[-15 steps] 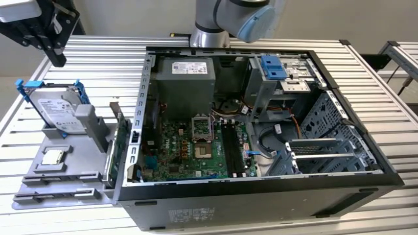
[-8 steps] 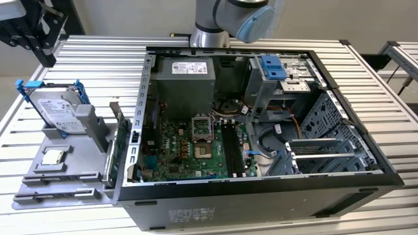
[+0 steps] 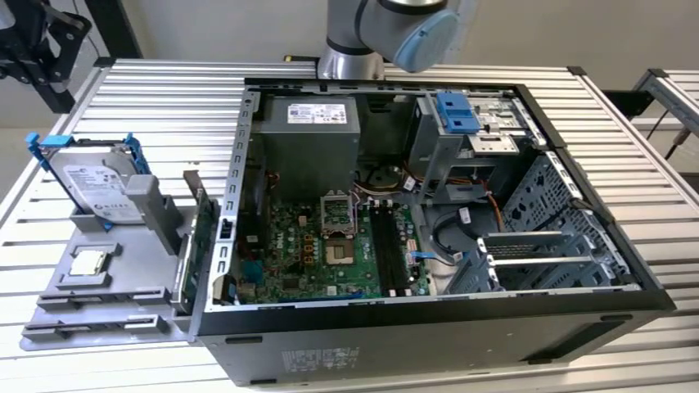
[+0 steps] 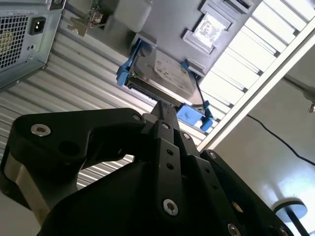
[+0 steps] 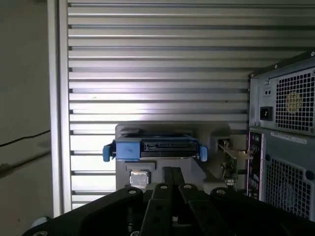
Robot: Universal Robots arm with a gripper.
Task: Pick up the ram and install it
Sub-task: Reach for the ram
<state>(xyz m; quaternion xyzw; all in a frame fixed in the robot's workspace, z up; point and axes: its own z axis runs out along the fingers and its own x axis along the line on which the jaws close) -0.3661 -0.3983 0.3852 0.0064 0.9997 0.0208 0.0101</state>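
The ram (image 3: 195, 233) is a long, thin, dark-green stick. It lies in a long holder at the front of the grey plastic tray (image 3: 65, 315), well apart from the claw. From its left, the exterior view takes in the silver hard drive (image 3: 98, 192) in its blue bracket, then the small square processor chip (image 3: 87, 262) and the ram. Next comes the open case with its green motherboard (image 3: 295, 246), and the arm (image 3: 382, 33) beyond it. Both wrist views give instead the black claw (image 4: 165, 110) (image 5: 172, 170), its fingers pressed together on nothing. The hard drive lies straight ahead of its tips, and the ribbed metal counter (image 5: 157, 59) stretches beyond.
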